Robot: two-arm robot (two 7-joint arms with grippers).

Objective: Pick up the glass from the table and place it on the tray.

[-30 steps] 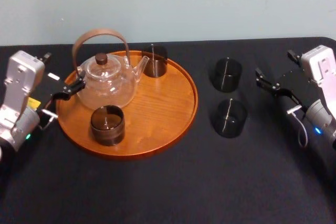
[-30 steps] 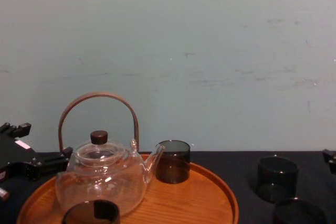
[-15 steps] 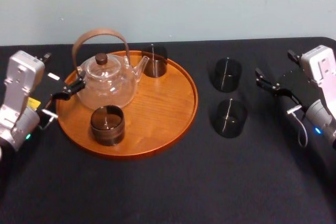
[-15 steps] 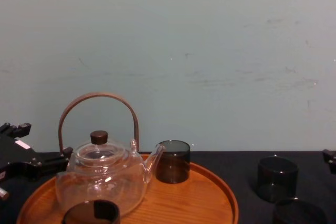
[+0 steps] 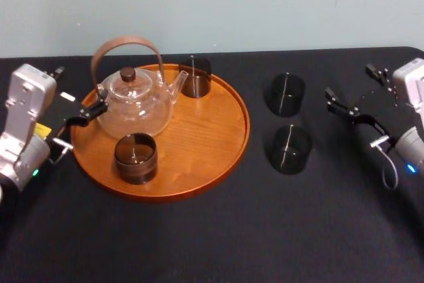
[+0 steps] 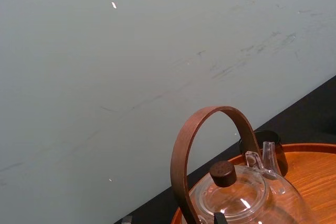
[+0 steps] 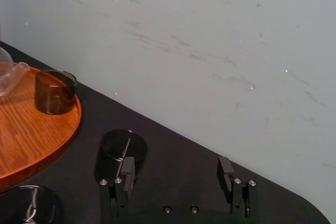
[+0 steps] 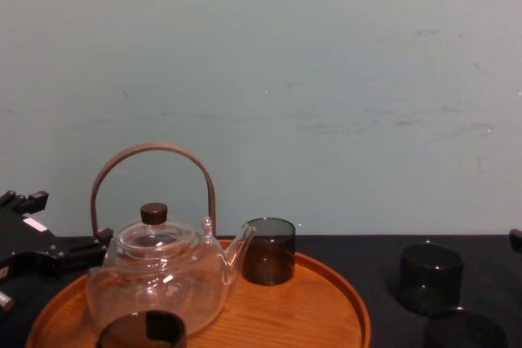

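Observation:
Two dark glasses stand on the black table (image 5: 218, 236) right of the tray: a far glass (image 5: 286, 94) (image 7: 118, 148) (image 8: 431, 276) and a near glass (image 5: 288, 149) (image 8: 463, 329). The round wooden tray (image 5: 202, 144) (image 8: 347, 303) holds a glass teapot (image 5: 136, 101) and two more dark glasses, one at the back (image 5: 195, 76) and one at the front (image 5: 135, 158). My right gripper (image 5: 349, 81) (image 7: 176, 167) is open, hanging right of the two table glasses and apart from them. At the tray's left edge my left gripper (image 5: 78, 91) is open, beside the teapot.
The teapot's tall curved wooden handle (image 6: 210, 129) rises above the tray. A pale wall (image 8: 326, 79) stands just behind the table's back edge. The table's front half has free room.
My right gripper has shifted slightly to the right, away from the table glasses. The left arm, tray and glasses have not moved.

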